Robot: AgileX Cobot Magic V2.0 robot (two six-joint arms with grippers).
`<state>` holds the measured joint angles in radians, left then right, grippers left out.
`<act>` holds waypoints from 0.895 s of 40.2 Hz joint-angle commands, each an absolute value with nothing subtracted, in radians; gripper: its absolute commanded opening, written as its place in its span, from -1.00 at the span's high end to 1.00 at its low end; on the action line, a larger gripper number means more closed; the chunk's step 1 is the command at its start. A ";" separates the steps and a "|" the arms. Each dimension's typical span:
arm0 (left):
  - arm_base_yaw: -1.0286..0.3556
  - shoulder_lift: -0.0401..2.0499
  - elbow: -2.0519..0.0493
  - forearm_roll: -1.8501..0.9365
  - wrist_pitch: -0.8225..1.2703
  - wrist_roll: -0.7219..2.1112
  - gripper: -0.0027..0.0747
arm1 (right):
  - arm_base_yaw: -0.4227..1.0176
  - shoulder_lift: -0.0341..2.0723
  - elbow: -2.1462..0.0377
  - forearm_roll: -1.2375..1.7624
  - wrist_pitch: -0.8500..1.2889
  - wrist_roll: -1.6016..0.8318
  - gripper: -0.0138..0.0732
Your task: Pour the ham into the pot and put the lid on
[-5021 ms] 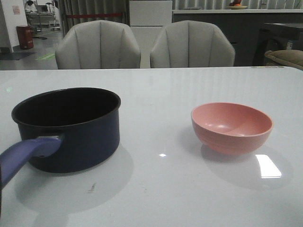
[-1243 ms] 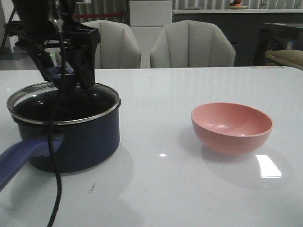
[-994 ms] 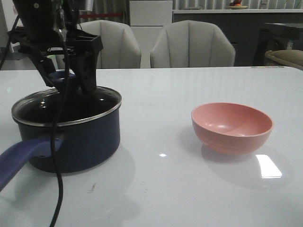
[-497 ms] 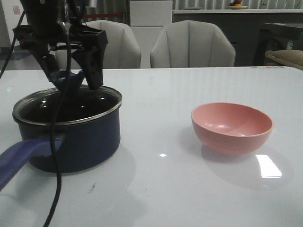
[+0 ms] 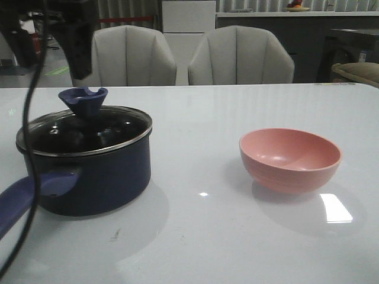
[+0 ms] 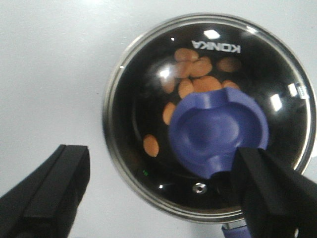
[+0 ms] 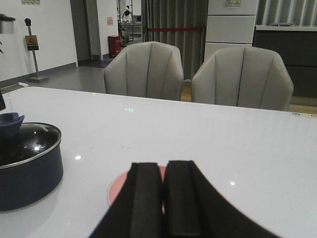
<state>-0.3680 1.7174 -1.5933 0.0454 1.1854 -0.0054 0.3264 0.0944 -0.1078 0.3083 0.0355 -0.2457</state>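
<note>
The glass lid sits on the pot over the ham. Left gripper fingers spread wide above it, right gripper fingers pressed together, empty. The left fingers could clip the knob if they drop, skewing the lid.

We see the dark navy pot at near left, glass lid seated level on its rim, orange-pink ham chunks lying inside.
</note>
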 commanded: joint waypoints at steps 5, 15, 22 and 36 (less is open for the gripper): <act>-0.242 1.462 -1.472 -0.029 1.055 -0.015 -0.57 | 0.329 0.105 -0.134 0.312 -0.049 -0.245 0.32; -0.209 1.178 -1.163 -0.029 0.818 -0.013 -0.57 | 0.329 0.105 -0.134 0.312 -0.049 -0.245 0.32; -0.209 0.988 -0.934 -0.054 0.655 -0.013 -0.57 | 0.329 0.105 -0.134 0.312 -0.049 -0.245 0.32; -0.209 0.533 -0.545 -0.083 0.332 -0.013 -0.57 | 0.329 0.105 -0.134 0.312 -0.049 -0.245 0.32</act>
